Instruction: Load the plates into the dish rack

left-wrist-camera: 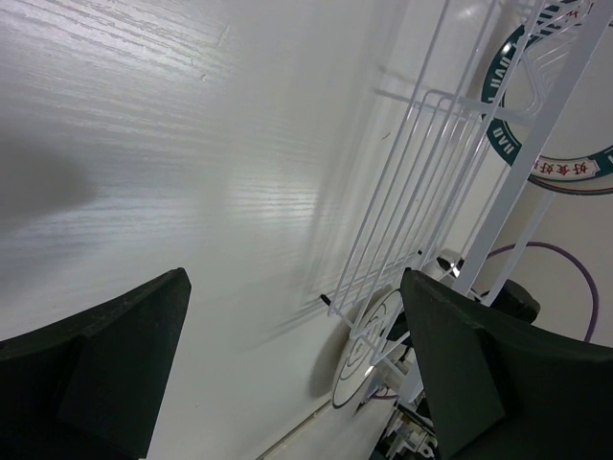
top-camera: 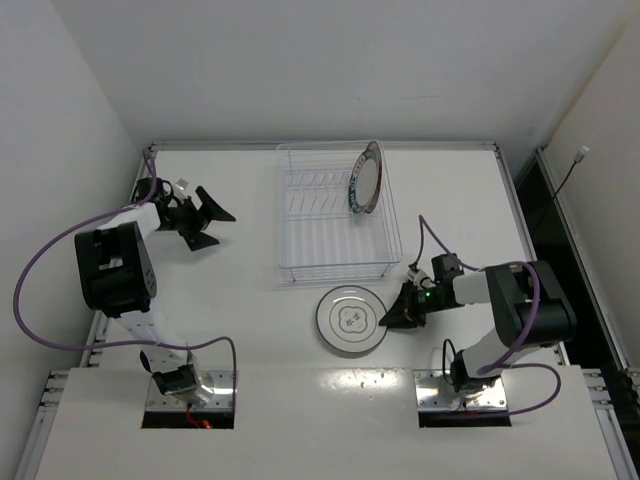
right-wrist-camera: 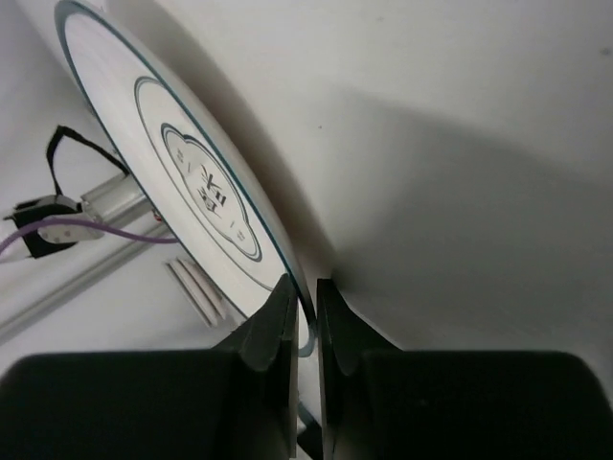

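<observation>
We see the dish rack (top-camera: 335, 268) in the upper middle of the top view, standing on the white table (top-camera: 240, 320). One plate is already in it: the teal-rimmed plate (top-camera: 366, 178) stands on its edge at the right side of the rack, leaning a little, with its white centre turned to the left of the frame. Below the rack, near its lower right corner but apart from it, is the pale grey plate (top-camera: 345, 320) with the small dark emblem in its middle. The right gripper (top-camera: 388, 318) is at the right edge of this plate. In the right wrist view its two fingers (right-wrist-camera: 278, 335) are almost together and the rim of the pale grey plate (right-wrist-camera: 192, 182) is pinched between them, so this pincer is gripping the plate. We cannot tell if the plate lies fully flat on the table or is a little raised on the held side. The left gripper (top-camera: 224, 230) is in the upper left of the top view, well apart from the rack and pointing toward it. In the left wrist view its fingers (left-wrist-camera: 115, 364) are spread wide with nothing between them; past them we see the wires of the dish rack (left-wrist-camera: 412, 182), the teal-rimmed plate (left-wrist-camera: 499, 134) behind the wires at the upper right, and the pale grey plate (left-wrist-camera: 369, 350) low in the frame.
</observation>
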`<act>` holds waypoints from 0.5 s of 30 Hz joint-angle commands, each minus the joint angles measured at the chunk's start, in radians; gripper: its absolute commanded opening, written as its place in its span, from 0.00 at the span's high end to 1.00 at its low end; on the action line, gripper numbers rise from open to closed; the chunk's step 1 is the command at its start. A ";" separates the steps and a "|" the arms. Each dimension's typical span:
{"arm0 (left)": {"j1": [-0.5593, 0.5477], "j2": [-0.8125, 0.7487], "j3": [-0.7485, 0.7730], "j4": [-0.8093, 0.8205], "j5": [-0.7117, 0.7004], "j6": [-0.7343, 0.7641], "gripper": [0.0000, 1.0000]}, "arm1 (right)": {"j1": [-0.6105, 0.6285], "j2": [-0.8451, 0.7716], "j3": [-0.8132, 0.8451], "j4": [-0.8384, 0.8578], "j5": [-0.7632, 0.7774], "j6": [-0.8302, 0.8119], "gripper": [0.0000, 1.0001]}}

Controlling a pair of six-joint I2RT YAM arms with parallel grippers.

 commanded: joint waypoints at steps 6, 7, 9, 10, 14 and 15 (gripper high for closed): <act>0.009 -0.059 0.031 -0.019 -0.015 0.021 0.10 | 0.062 -0.196 0.051 -0.318 0.246 -0.156 1.00; 0.009 -0.059 0.043 -0.019 -0.015 0.021 0.10 | 0.071 -0.291 0.068 -0.366 0.281 -0.156 1.00; 0.009 -0.059 0.043 -0.028 -0.015 0.021 0.10 | 0.097 -0.394 0.132 -0.462 0.316 -0.145 1.00; 0.009 -0.059 0.052 -0.028 -0.015 0.021 0.10 | 0.120 -0.442 0.157 -0.546 0.342 -0.126 1.00; 0.009 -0.050 0.052 -0.028 -0.025 0.021 0.10 | 0.181 -0.597 0.289 -0.714 0.370 -0.052 1.00; 0.009 -0.050 0.052 -0.019 -0.025 0.021 0.10 | 0.195 -0.639 0.350 -0.740 0.394 -0.035 1.00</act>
